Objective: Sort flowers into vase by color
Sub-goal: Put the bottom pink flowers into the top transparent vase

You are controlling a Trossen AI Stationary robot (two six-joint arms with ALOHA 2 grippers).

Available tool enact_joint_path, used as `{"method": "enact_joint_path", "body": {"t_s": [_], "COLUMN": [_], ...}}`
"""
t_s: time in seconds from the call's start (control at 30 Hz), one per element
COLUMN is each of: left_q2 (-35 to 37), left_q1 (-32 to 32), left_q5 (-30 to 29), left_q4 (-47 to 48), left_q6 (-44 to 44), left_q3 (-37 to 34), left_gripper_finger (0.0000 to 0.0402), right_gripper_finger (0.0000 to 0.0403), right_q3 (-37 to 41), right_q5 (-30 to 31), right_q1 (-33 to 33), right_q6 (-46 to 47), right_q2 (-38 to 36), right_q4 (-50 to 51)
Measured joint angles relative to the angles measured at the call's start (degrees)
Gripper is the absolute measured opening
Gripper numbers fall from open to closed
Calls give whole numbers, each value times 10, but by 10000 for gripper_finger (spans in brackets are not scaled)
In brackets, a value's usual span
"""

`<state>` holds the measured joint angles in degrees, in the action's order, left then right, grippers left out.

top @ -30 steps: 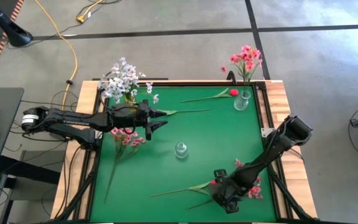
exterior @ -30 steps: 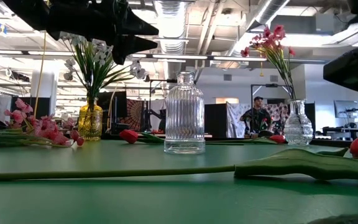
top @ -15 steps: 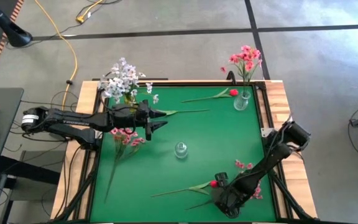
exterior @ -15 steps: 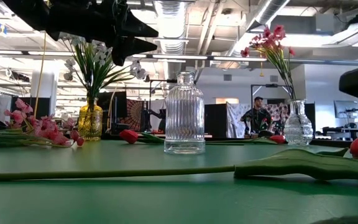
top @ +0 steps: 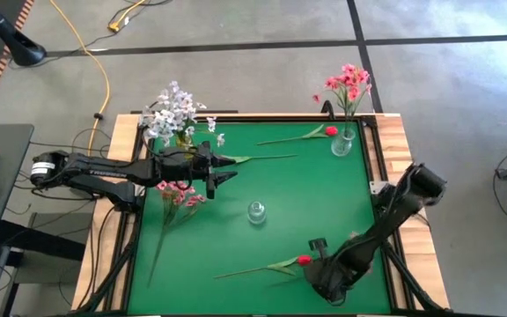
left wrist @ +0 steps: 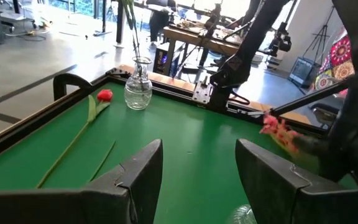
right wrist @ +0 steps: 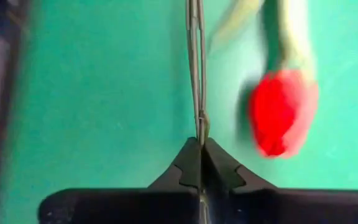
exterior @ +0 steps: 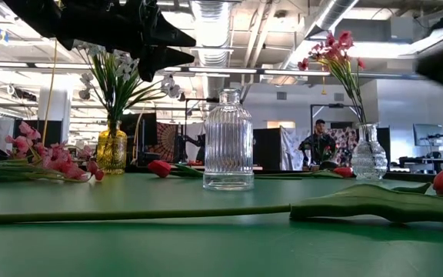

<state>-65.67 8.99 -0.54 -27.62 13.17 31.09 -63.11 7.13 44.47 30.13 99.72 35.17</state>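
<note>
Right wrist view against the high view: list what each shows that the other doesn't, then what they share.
Only the right wrist view shows the right gripper shut on a thin green stem.

Only the high view shows the clear vase with pink flowers, the whitish-lavender bunch, the empty bottle, the loose pink spray and the left gripper, open.

Both show the red bud on the green table.

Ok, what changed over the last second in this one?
The right gripper closed on a thin green stem beside the red bud at the table's near edge. The pink blooms that lay next to that arm no longer show in the high view. The left gripper stays open over the table's left side; the clear bottle and the pink spray under that arm have not moved.
</note>
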Motion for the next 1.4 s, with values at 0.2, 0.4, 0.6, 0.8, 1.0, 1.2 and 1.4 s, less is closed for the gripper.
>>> {"method": "enact_joint_path", "body": {"t_s": [0.2,0.4,0.6,0.8,1.0,1.2,1.4], "left_q2": [0,0,0,0,0,0,0], "left_q1": [0,0,0,0,0,0,0], "left_q5": [-2,1,1,1,1,-2,-46], "left_q4": [0,-1,-1,-1,2,3,8], "left_q6": [0,51,119,131,136,137,134], "left_q3": [0,0,0,0,0,0,0], "left_gripper_finger": [190,190,190,190,190,190,190], "right_gripper_finger": [33,22,32,27,32,27,27], "right_q3": [-1,-2,-2,-14,-54,-76,-77], "right_q5": [1,68,222,325,399,453,462], "right_q1": [-51,-127,-189,-249,-286,-315,-355], "right_q6": [-22,-101,-331,-587,-772,-825,-866], "right_q2": [-122,-239,-304,-334,-333,-333,-328], "right_q4": [8,5,0,-30,-19,114,269]}}
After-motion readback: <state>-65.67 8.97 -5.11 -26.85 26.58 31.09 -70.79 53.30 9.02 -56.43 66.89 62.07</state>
